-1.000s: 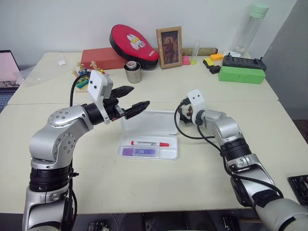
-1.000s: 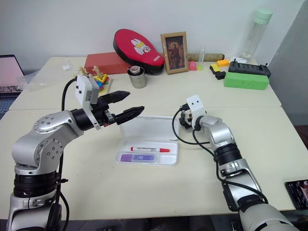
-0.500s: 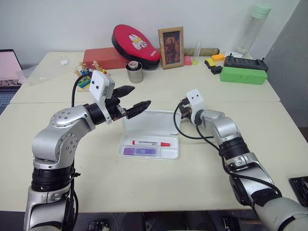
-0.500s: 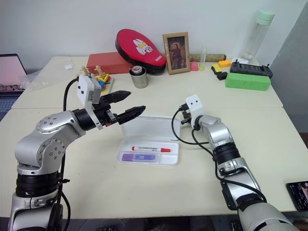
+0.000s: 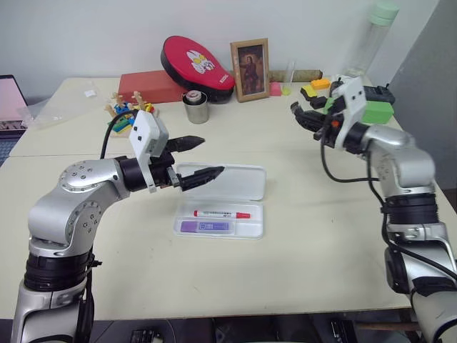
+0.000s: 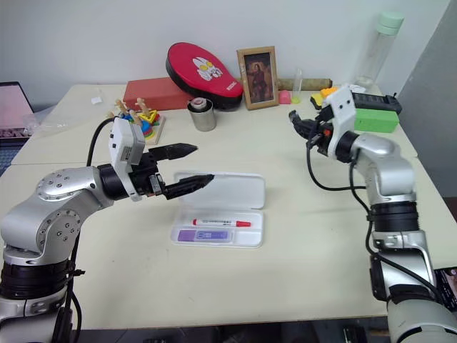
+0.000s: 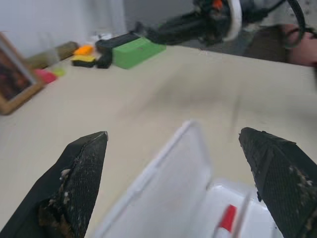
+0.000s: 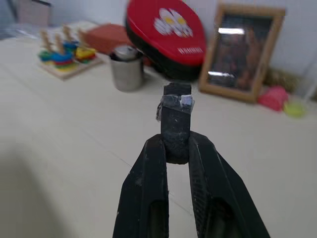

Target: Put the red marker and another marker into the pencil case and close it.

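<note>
While both markers already lie side by side in the open case [image 5: 221, 220] near the counter's [image 5: 300, 271] front edge — red marker [image 5: 222, 213] toward the lid, purple marker [image 5: 205, 226] nearer the front — only the closing looks left. Left hand [image 5: 197, 158] hovers over the flipped-back lid with fingers spread wide, probably lined up to swing it shut. Right hand [image 5: 305, 116] is raised over the counter's far right side, fingers clamped on a small black stub [image 8: 175, 123] — my guess is it's carrying that clear of the case.
</note>
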Tool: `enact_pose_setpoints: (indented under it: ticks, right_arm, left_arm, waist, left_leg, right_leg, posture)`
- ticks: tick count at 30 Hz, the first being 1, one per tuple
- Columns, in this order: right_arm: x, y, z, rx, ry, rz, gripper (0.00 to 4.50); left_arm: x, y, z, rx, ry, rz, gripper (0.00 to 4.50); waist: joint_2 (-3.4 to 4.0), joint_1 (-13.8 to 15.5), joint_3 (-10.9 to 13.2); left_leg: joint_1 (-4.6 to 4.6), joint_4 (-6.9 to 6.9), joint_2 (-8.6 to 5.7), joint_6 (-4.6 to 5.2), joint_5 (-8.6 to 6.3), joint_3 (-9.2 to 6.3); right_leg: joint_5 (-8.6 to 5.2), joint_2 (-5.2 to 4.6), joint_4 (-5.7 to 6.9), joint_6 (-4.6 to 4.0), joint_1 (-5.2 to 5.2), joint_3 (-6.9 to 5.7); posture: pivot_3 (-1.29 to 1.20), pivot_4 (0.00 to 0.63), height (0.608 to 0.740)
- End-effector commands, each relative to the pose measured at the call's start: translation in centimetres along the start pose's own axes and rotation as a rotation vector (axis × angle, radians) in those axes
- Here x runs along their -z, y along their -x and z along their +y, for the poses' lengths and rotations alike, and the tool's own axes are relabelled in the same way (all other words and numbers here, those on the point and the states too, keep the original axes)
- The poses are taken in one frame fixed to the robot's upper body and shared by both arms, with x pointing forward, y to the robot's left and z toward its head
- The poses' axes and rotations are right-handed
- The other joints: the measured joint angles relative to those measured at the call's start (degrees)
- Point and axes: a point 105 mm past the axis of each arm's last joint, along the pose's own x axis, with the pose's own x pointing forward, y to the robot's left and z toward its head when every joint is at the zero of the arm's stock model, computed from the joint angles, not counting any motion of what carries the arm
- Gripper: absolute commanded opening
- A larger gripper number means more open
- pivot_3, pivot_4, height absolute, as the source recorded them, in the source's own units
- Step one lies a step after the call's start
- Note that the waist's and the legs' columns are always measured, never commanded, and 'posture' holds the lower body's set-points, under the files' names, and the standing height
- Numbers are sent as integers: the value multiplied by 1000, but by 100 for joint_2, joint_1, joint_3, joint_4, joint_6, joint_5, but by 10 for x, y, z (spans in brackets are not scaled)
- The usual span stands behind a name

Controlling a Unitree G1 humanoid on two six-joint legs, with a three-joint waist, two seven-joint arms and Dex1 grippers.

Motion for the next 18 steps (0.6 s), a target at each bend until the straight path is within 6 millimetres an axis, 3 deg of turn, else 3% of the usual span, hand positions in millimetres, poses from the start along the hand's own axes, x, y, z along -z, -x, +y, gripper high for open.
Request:
enact_pose_setpoints:
  ticks: [1,4,6,14,18]
  right_arm:
    - [-4,7,71,-381,40,34,234]
    - [19,0,108,-495,64,157,234]
    - [33,-6,120,-511,44,211,234]
    - [78,-33,132,-459,44,348,234]
    - [90,-38,131,-445,59,389,234]
  left_arm:
    - [9,5,-22,135,-30,78,4500]
    - [23,11,-29,177,-46,160,4500]
    - [34,15,-31,187,-40,228,4500]
    - [32,13,-33,189,-33,191,4500]
    - [33,13,-32,178,-36,198,4500]
  waist:
    - [1,0,1]
    - [3,-2,2]
    - [2,21,2]
    - [0,93,1]
    - [1,106,2]
  left_leg:
    - [0,-3,0,0,0,1]
    - [1,2,0,0,0,2]
    - [3,11,0,0,0,0]
    - [-4,27,0,0,0,0]
    - [-5,26,0,0,0,0]
  right_leg:
    - [0,0,-2,0,-1,0]
    - [0,0,10,0,-4,4]
    - [0,2,19,0,-5,5]
    - [1,3,17,1,-4,5]
    - [1,3,17,1,-6,4]
  posture:
    - [0,150,740]
    - [0,150,740]
    - [0,150,740]
    - [0,150,740]
    - [0,150,740]
